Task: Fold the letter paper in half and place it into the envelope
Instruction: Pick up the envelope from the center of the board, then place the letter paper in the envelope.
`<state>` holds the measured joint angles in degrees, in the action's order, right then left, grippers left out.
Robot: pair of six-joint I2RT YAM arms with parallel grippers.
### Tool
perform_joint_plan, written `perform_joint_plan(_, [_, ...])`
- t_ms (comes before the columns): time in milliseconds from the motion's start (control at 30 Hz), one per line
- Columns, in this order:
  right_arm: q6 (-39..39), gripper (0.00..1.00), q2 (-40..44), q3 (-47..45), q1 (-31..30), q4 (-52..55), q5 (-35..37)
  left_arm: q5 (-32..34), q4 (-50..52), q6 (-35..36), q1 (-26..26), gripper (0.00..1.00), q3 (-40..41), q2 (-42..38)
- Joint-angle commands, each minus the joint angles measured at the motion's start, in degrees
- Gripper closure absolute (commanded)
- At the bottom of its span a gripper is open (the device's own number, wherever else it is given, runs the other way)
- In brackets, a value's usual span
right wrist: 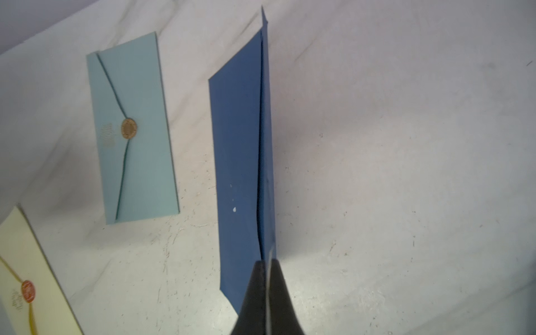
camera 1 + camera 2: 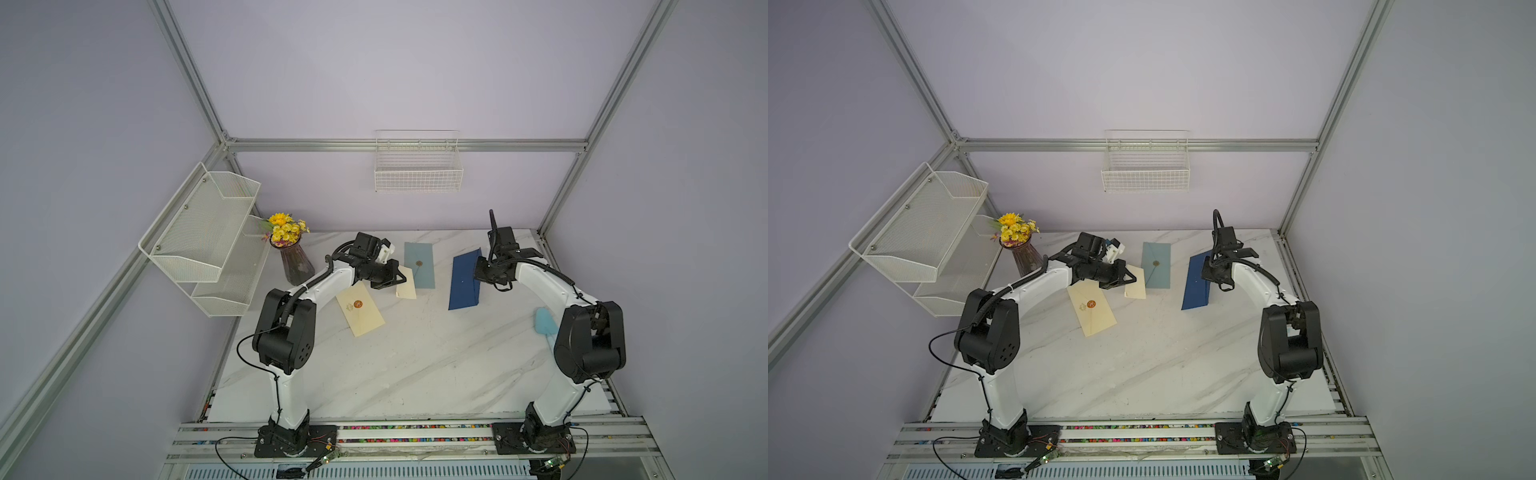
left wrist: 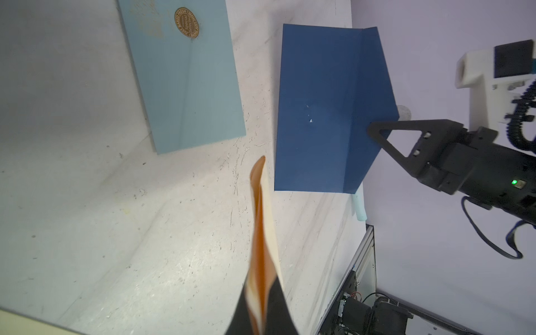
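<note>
Centrally in a top view, the left gripper (image 2: 400, 279) was clamped tight on the cream paper (image 2: 407, 287); rightward, the right gripper (image 2: 478, 272) pinched the blue envelope (image 2: 463, 286) by its flap. Left wrist — cream paper (image 3: 261, 232) stood edge-on, bottom centre. Right wrist — blue envelope (image 1: 237, 174) lay mid-frame, flap raised.

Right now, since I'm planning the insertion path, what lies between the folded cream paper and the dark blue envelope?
A light blue envelope lies flat between the folded cream paper and the dark blue envelope; both top views show it.
</note>
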<state>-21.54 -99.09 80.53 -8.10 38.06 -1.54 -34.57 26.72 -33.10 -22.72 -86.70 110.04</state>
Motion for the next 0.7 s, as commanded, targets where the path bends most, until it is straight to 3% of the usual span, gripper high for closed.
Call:
perform_joint_plan(0, [-0.7, 1.0, 3.4, -0.6, -0.6, -1.4, -5.1, 2.5, 2.7, 2.2, -1.5, 1.0, -4.2, -2.1])
perform_joint_plan(333, [-4.1, 1.0, 9.0, -2.2, -2.8, -0.3, -16.0, 4.7, 6.4, 3.0, -6.1, 1.0, -12.6, 0.1])
perform_joint_plan(667, [-9.5, 1.0, 11.5, -5.2, -8.1, -4.0, -19.8, 7.5, 12.2, 5.9, -12.1, 1.0, -21.0, 3.6])
